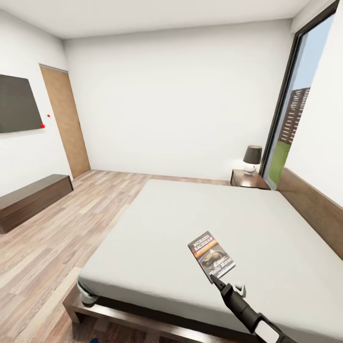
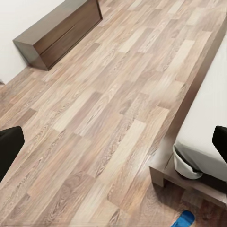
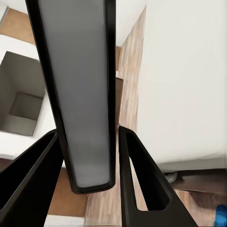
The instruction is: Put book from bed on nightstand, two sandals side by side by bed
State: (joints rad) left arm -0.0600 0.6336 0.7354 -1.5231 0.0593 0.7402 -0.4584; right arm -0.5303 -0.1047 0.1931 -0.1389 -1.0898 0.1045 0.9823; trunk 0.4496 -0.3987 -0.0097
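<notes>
right gripper [image 1: 213, 277] pinching the book [image 1: 211, 254] above the bed [image 1: 190, 228]

in the head view the right arm reaches up from the lower right and its fingers clamp the book's near edge, the cover facing up over the mattress near the bed's foot edge. the right wrist view shows the book [image 3: 78, 90] edge-on between the two dark fingers [image 3: 142, 184], pressed against it. the nightstand [image 1: 248, 179] with a lamp [image 1: 252, 159] stands at the far head corner of the bed, beside the window. in the left wrist view the left gripper's fingertips [image 2: 8, 146] sit spread at the frame edges over the wood floor [image 2: 94, 118], and a blue sandal [image 2: 183, 219] lies on the floor by the bed's foot corner. a dark bench [image 1: 28, 200] lines the left wall.
</notes>
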